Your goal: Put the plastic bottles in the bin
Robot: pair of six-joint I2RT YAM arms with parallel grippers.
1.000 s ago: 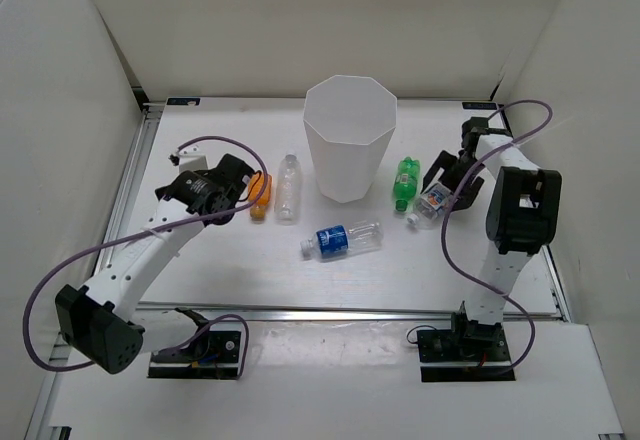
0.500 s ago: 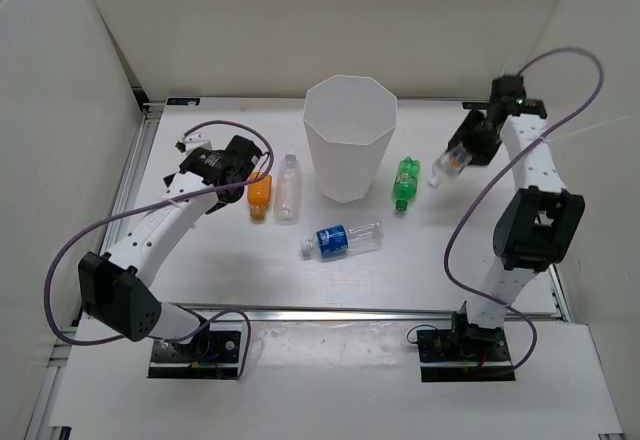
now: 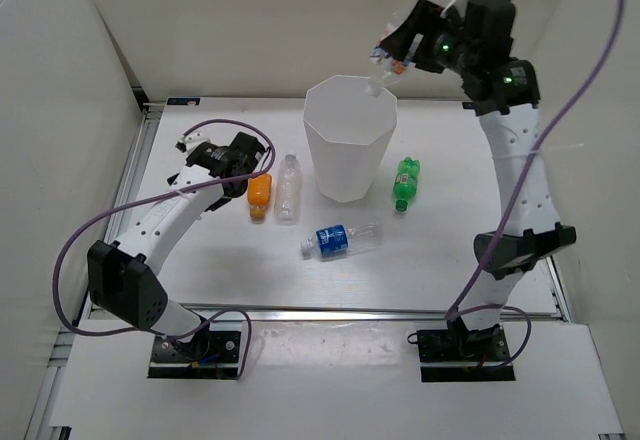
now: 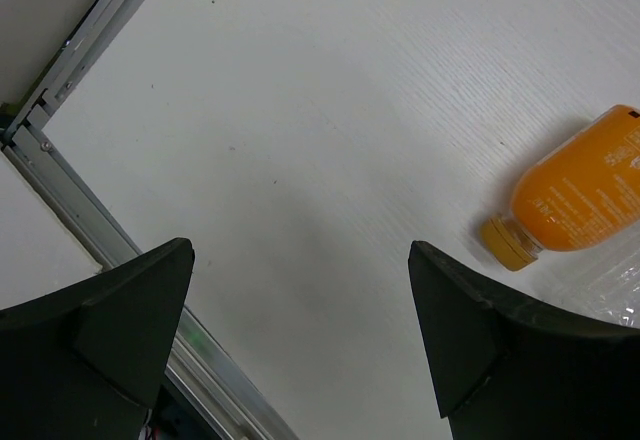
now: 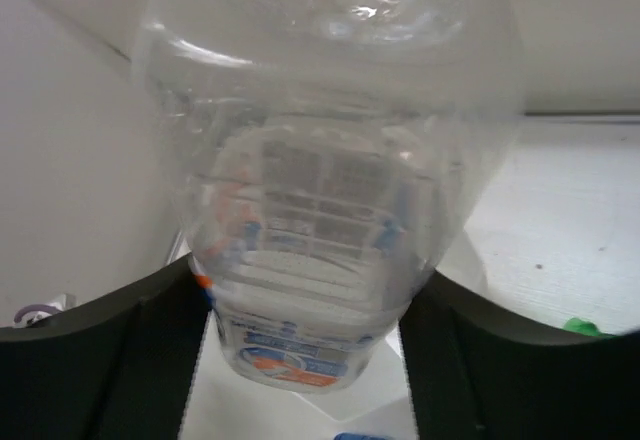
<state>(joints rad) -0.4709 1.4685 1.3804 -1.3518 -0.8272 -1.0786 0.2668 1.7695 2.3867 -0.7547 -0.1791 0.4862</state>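
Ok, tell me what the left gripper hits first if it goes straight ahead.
Probably the bare table: the left gripper is open, with only white tabletop showing between its jaws. The orange bottle lies off to the side, outside that line, though depth is hard to judge.

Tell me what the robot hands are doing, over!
Right gripper holding labelled clear bottle, high over bin. Left gripper open, empty, beside orange bottle. Nothing blocking bin's mouth.

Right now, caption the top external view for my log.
Right gripper holds the labelled clear bottle above the bin; left gripper open beside the orange bottle.
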